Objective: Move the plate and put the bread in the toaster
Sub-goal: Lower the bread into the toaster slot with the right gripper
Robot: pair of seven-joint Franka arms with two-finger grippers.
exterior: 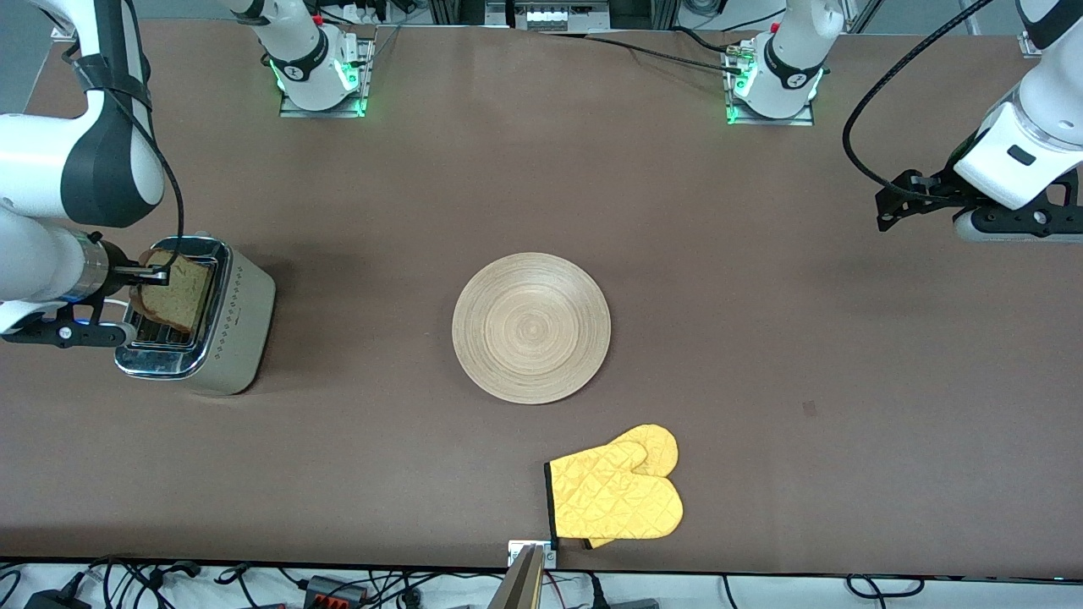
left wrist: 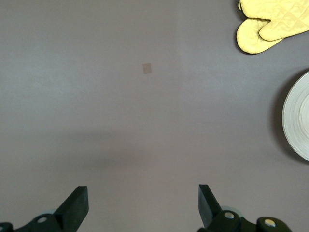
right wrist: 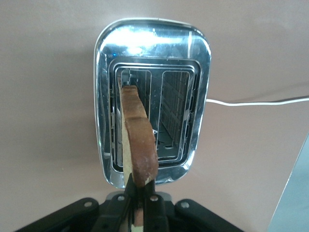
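Chrome top: the toaster [exterior: 199,317] stands at the right arm's end of the table, its two slots open upward and its white cord [right wrist: 256,102] trailing off across the brown table [exterior: 761,254].
Bread: the slice [exterior: 173,292] is held on edge over the toaster; in the right wrist view its crust [right wrist: 140,140] lines up with one slot, and I cannot tell whether the lower edge has entered the slot.
Right gripper: the right gripper [right wrist: 137,203] is clamped tight on the slice's edge and hangs above the toaster.
Left gripper: the left gripper [left wrist: 142,205] hovers over bare table at the left arm's end, fingers spread wide and empty; that arm waits.
Plate: the wooden plate [exterior: 531,327] lies bare near the table's middle, well apart from the toaster.
Mitt: a yellow oven mitt [exterior: 618,491] lies nearer to the front camera than the plate, apart from it.
Step in hand: judging by the bare plate and the raised slice, the plate step looks finished and the bread is being put in.
Next move: it calls for a straight descent with the slice kept upright and parallel to the slot walls, then letting go once it sits inside.
Risk: a tilted slice may catch on the chrome rim or the wire guides.
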